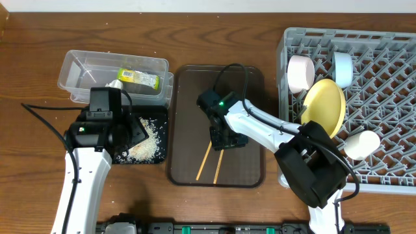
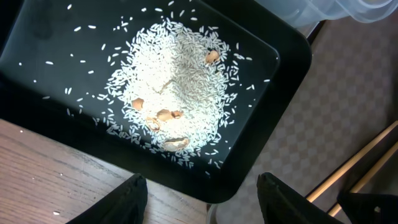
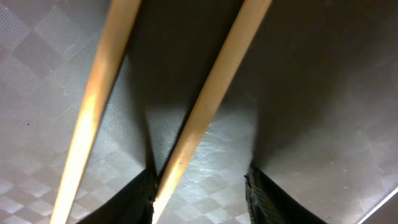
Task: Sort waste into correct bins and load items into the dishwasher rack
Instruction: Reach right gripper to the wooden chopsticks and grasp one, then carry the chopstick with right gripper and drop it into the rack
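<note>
Upper ends of 2 chopsticks (image 1: 203,164) beneath right hand (image 1: 225,141)

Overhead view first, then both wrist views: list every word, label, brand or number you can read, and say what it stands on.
On the snack wrapper in the clear tub: printing, too small and blurred to read.
On the black tray, brown serving tray, dishwasher rack and chopsticks: no text visible.

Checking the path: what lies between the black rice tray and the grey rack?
Overhead: the brown serving tray, holding two chopsticks, with the right gripper at them.
</note>
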You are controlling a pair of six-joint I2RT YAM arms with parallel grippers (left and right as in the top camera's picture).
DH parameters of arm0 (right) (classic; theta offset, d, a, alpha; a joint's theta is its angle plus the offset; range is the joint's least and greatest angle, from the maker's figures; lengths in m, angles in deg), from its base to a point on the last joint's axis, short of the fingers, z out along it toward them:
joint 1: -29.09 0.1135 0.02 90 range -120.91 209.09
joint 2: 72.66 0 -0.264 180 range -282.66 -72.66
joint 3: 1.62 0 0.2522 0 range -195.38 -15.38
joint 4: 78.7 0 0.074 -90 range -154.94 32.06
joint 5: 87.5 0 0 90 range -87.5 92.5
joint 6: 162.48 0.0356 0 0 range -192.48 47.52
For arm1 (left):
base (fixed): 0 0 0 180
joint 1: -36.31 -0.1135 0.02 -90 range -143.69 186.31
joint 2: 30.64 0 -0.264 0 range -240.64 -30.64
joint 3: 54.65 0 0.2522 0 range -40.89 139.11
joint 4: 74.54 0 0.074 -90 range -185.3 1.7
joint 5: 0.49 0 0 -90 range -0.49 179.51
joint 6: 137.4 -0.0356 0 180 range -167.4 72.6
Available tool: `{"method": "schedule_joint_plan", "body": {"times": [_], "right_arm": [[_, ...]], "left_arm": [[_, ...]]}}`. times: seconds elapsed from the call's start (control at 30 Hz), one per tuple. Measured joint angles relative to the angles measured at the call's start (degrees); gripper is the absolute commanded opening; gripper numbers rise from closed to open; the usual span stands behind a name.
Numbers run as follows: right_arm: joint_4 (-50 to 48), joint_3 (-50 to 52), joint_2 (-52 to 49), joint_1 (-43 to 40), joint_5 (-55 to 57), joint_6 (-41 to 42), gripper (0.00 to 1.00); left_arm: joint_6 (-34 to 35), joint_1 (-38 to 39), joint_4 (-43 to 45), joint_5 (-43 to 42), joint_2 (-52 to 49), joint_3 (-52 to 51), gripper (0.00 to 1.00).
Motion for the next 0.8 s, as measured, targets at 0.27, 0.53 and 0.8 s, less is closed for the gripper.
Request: {"method": "schedule_joint_plan", "body": {"times": [0.27,0.53,0.8], "right_arm": [[-0.79,0.04,0.02,-1.11,0.79,0.48,0.03],[-0.83,0.02,0.22,-5.79,0.59,-0.55,0.01],[1.77,-0.20,4.42,-9.62,0.79,-7.06,0.01]], "left_arm": [[0.00,0.00,-0.42,0.00,0.00,0.00,0.60],[-0.02,0.00,-0.42,0.00,0.00,0.00,0.60],[0.00,0.00,-0.44,0.00,0.00,0.00,0.60]]}}
